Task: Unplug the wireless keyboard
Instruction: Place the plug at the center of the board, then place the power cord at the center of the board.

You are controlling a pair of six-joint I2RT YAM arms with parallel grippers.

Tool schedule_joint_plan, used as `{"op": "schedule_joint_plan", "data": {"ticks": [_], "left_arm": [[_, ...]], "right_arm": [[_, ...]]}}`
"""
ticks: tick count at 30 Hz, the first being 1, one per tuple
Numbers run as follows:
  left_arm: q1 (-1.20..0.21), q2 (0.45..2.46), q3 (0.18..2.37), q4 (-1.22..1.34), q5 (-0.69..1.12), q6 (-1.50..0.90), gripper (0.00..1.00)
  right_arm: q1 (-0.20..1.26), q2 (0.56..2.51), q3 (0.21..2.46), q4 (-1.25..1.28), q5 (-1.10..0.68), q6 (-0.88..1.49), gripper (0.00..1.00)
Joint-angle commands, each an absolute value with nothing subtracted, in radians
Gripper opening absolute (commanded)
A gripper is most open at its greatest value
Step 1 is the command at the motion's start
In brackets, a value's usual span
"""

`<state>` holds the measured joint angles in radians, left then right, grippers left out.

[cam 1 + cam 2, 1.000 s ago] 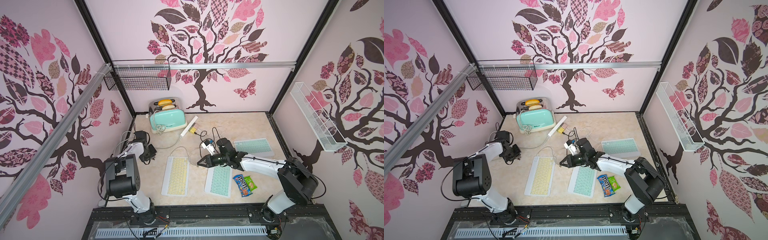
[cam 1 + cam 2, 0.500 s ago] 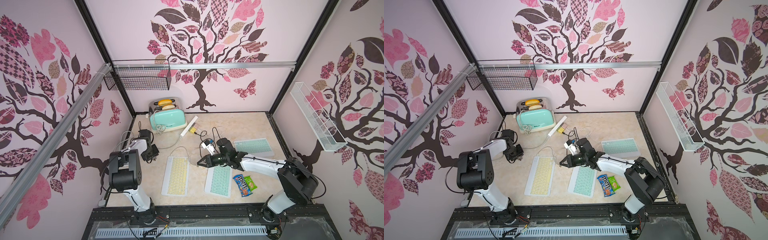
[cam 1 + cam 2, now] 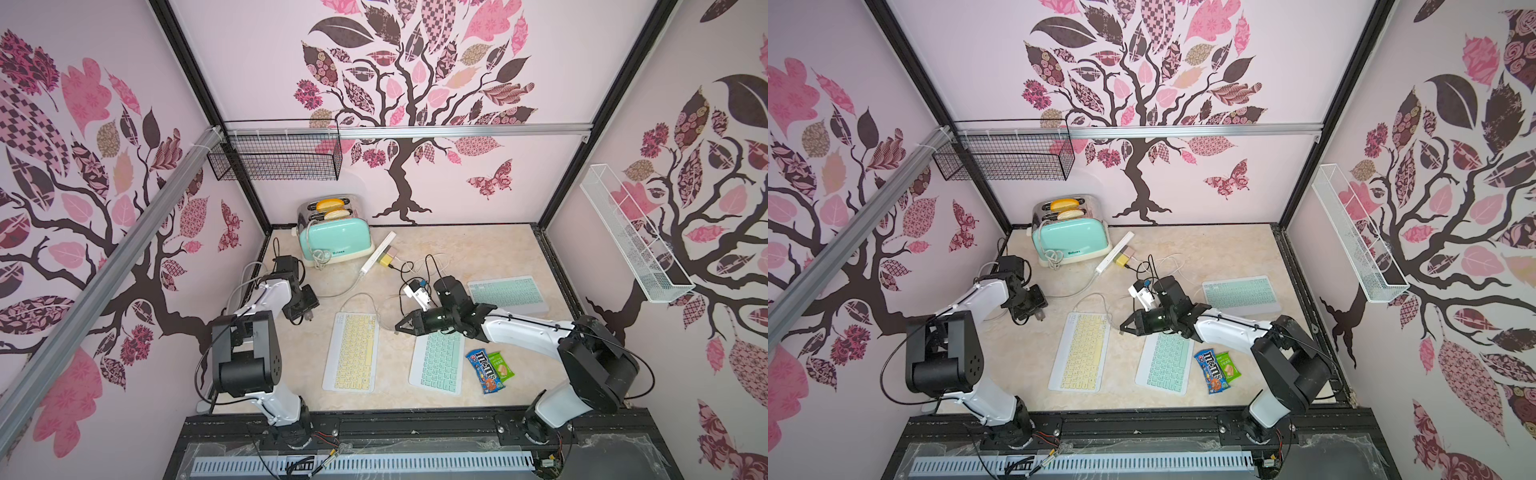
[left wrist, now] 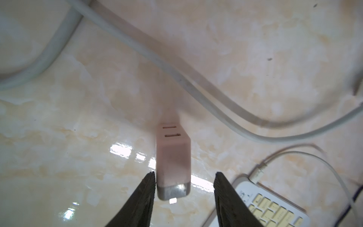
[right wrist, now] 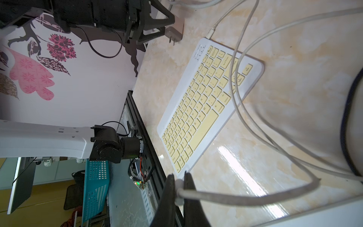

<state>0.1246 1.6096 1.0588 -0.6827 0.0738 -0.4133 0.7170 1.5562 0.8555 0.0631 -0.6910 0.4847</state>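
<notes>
Yellow keyboard [image 3: 352, 351] mid-tabletop, long axis running away from the robot. Left tool [image 4: 185, 175] just off its far left corner, jaws parted around a pink charger [image 4: 172, 157]. Right tool [image 5: 179, 175] off its right edge, pinching a cable end [image 5: 235, 198]. White plug [image 4: 259, 173] seated in that far left corner; left arm nearer.

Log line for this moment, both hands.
left hand: open around pink adapter | right hand: shut on white cable | yellow keyboard: lead plugged in
</notes>
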Motion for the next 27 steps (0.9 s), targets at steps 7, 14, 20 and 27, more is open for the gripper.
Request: {"op": "schedule_joint_plan", "data": {"ticks": [7,14,20,27], "left_arm": [[0.121,1.404,0.981,-0.718,0.213,-0.356,0.52],[0.110,1.320,0.850,-0.660,0.317,-0.408,0.52],[0.083,1.317,0.837,-0.657,0.320,-0.420,0.50],[0.063,1.274,0.813,-0.645,0.377,-0.432,0.44]], "right_arm": [[0.799,1.574,0.892,-0.092,-0.613,0.399,0.00],[0.881,1.705,0.934,-0.176,-0.555,0.358,0.00],[0.913,1.773,0.971,-0.195,-0.540,0.351,0.00],[0.914,1.751,1.006,-0.198,-0.505,0.365,0.00]]}}
